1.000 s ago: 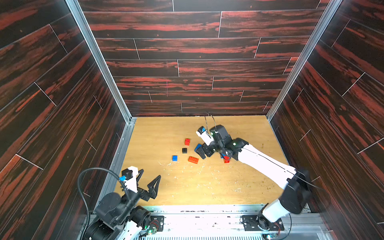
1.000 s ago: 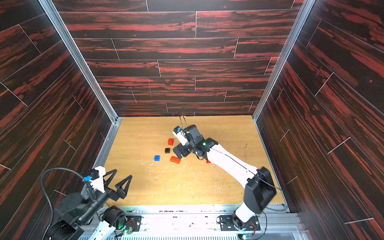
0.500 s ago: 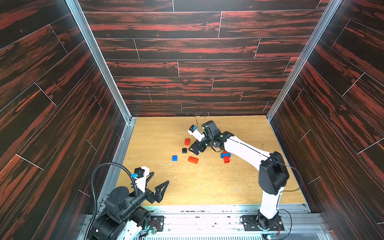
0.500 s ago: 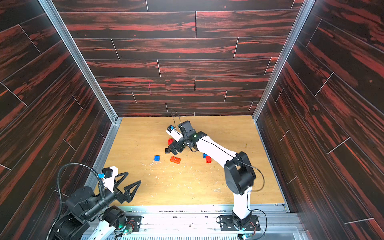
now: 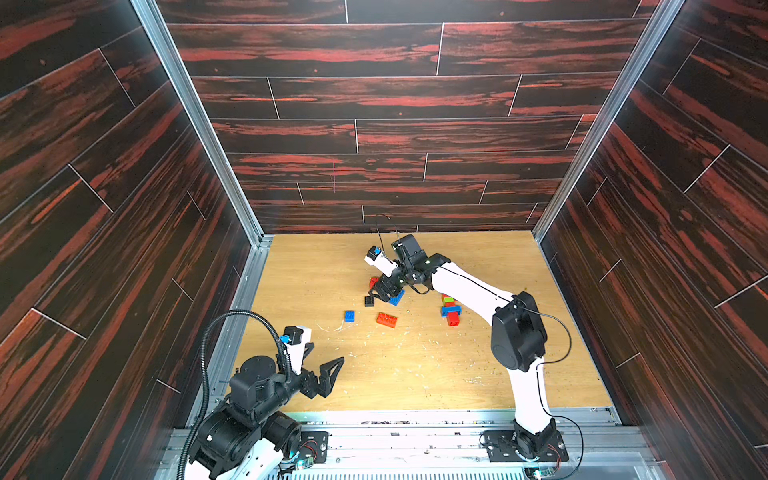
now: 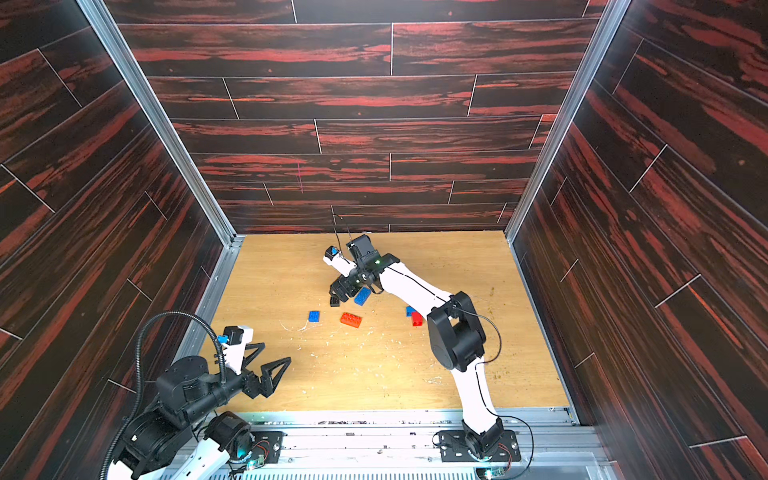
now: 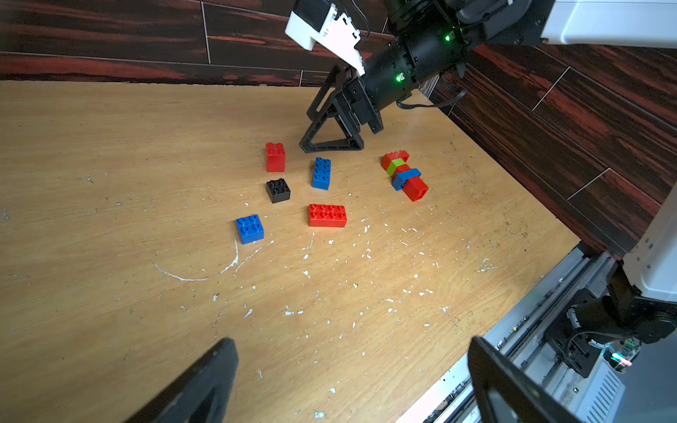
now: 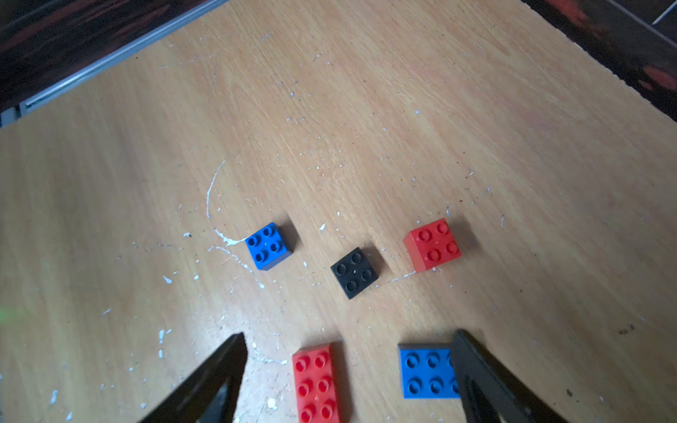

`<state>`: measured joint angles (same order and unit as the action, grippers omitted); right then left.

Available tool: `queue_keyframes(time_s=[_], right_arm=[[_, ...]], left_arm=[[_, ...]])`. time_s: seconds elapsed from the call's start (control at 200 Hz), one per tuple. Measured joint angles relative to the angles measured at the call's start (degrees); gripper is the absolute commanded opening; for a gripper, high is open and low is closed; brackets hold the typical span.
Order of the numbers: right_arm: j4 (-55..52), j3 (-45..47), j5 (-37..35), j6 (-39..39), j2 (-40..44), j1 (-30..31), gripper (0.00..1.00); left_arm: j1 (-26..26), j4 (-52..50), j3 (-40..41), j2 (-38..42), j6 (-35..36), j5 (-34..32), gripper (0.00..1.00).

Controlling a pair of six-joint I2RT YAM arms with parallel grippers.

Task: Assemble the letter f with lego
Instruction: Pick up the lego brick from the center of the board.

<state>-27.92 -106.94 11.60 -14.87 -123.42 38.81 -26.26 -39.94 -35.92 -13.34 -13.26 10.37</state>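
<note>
The left gripper (image 5: 325, 357) is held wide open and empty at the counter's (image 5: 415, 374) front left. A square blue brick (image 5: 349, 316), a black brick (image 5: 368, 301) and a long red brick (image 5: 386, 320) are scattered mid-counter. The right gripper (image 8: 350, 335) is spread wide, empty, one finger (image 8: 476, 366) at an oblong blue brick's (image 8: 425, 373) edge. A stack (image 5: 451, 311) is laid sideways further right.

High stereo pair, two wrist close-ups

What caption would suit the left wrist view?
Right gripper, open, poised by five loose bricks; a short joined stack lies nearby on the table.
</note>
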Motion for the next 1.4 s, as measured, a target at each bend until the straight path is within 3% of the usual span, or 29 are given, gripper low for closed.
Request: queue_keyframes(time_s=[0.471,0.842,1.403], right_arm=[[-8.96,-14.86,2.34,-8.79,-11.63,-5.38,0.86],[-11.54,-21.00,3.93,-10.16,-17.18,-5.09,0.85],[-12.20,-26.01,4.76,-11.32,-22.53,-4.79,0.79]], left_arm=[[0.00,2.78,1.38,-3.58,5.35,-0.87,1.00],[0.00,3.48,3.28,-4.87,12.87,0.07,1.00],[0.00,3.56,4.04,-4.87,14.80,-0.50,1.00]])
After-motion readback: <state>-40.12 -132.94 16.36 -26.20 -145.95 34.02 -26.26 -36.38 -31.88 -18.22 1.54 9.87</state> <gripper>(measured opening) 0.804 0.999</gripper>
